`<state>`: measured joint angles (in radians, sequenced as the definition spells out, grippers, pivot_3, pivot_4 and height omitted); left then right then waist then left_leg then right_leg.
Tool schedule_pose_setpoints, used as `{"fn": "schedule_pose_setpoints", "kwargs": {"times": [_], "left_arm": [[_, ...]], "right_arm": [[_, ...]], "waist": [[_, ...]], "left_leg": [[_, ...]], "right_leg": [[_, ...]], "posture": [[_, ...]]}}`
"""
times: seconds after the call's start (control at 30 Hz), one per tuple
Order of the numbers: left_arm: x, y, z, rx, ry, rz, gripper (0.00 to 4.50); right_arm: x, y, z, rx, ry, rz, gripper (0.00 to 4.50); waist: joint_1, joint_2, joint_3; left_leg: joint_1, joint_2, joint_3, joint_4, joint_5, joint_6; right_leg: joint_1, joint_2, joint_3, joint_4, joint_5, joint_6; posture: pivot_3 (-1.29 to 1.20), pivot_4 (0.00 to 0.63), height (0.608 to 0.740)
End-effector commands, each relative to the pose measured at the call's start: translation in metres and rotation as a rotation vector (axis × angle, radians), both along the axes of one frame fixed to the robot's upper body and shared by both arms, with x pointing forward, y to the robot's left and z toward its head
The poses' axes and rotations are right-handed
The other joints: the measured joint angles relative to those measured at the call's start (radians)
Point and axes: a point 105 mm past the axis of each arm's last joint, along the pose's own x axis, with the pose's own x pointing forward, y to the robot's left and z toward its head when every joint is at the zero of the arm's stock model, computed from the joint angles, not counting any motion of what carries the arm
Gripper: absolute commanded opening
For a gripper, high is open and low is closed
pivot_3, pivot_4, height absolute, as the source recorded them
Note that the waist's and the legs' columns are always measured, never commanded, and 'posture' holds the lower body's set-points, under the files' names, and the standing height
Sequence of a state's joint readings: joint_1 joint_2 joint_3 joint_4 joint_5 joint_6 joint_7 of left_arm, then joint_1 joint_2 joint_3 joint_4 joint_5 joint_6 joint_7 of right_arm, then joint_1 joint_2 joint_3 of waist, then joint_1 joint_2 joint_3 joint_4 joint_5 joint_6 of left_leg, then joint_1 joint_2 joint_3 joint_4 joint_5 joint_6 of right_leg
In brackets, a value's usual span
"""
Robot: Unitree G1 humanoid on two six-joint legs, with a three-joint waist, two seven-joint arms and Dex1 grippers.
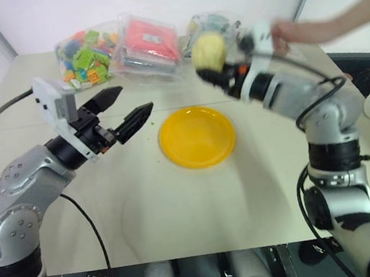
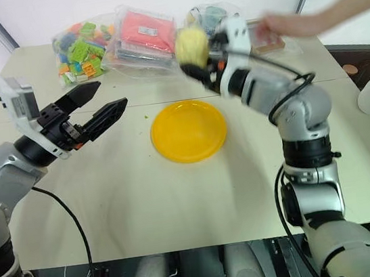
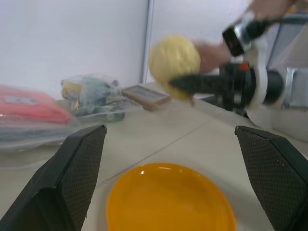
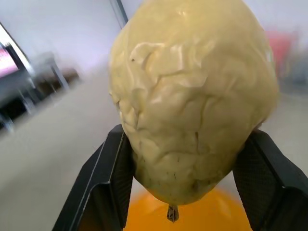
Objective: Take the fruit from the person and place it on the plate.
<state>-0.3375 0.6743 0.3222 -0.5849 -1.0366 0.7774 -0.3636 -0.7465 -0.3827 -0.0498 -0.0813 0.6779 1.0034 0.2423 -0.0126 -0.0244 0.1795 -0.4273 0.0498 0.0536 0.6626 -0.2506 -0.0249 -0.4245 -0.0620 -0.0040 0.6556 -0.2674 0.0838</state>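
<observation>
The right gripper (image 1: pixel 212 73) pinches the fruit (image 1: pixel 208 51) from both sides, in the air just beyond the plate's (image 1: pixel 196 137) far right rim. The person's hand (image 1: pixel 285 32) hovers close behind it. The rounded, bumpy fruit could roll out of the two-finger pinch on the way down and miss the plate. The left gripper (image 1: pixel 124 114) stands spread and empty over the counter (image 1: pixel 181 214), left of the plate.

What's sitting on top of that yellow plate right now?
Nothing: the yellow plate lies bare. The fruit is held in the right gripper, up beyond the plate's far edge. The table under the plate is bare.
</observation>
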Motion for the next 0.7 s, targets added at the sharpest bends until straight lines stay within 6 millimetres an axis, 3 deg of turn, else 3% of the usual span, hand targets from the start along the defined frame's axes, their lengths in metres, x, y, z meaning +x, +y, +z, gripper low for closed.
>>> {"fn": "schedule_pose_setpoints", "kwargs": {"times": [0.03, 0.27, 0.47, 0.63, 0.7], "left_arm": [[-0.006, 0.008, 0.006, 0.008, -0.017, 0.012, 4.50], [-0.009, 0.010, -0.019, 0.070, 0.074, 0.022, 4.50], [-0.010, 0.013, -0.032, 0.101, 0.109, 0.031, 4.50], [-0.010, 0.009, -0.034, 0.108, 0.114, 0.002, 4.50], [-0.010, 0.008, -0.033, 0.103, 0.111, -0.005, 4.50]], "right_arm": [[-0.012, 0.010, -0.007, -0.053, -0.020, 0.052, 2.27], [-0.017, 0.008, -0.056, -0.187, 0.076, 0.028, 2.27], [-0.020, 0.003, -0.069, -0.237, 0.102, 0.026, 2.27], [-0.024, 0.001, -0.065, -0.234, 0.084, 0.043, 4.48], [-0.026, 0.000, -0.059, -0.226, 0.071, 0.051, 4.48]], "waist": [[-0.001, 0.000, 0.000], [0.000, 0.000, 0.000], [0.001, 0.000, 0.000], [0.000, 0.000, 0.000], [0.000, 0.000, 0.000]], "left_leg": [[0.000, 0.000, 0.000, 0.000, 0.000, 0.000], [0.000, 0.000, 0.000, -0.001, 0.000, 0.000], [0.000, 0.000, 0.000, -0.001, 0.000, 0.000], [0.000, 0.000, 0.000, -0.001, 0.000, 0.000], [0.000, 0.000, 0.000, -0.001, 0.000, 0.000]], "right_leg": [[0.000, 0.000, 0.000, 0.000, 0.000, 0.000], [0.000, 0.000, 0.000, 0.000, 0.000, 0.000], [0.000, 0.000, 0.000, 0.000, 0.000, 0.000], [0.000, 0.000, 0.000, 0.000, 0.000, 0.000], [0.000, 0.000, 0.000, 0.000, 0.000, 0.000]], "posture": [[0.00, 0.150, 0.731], [0.00, 0.150, 0.731], [0.00, 0.150, 0.731], [0.00, 0.150, 0.731], [0.00, 0.150, 0.731]]}}
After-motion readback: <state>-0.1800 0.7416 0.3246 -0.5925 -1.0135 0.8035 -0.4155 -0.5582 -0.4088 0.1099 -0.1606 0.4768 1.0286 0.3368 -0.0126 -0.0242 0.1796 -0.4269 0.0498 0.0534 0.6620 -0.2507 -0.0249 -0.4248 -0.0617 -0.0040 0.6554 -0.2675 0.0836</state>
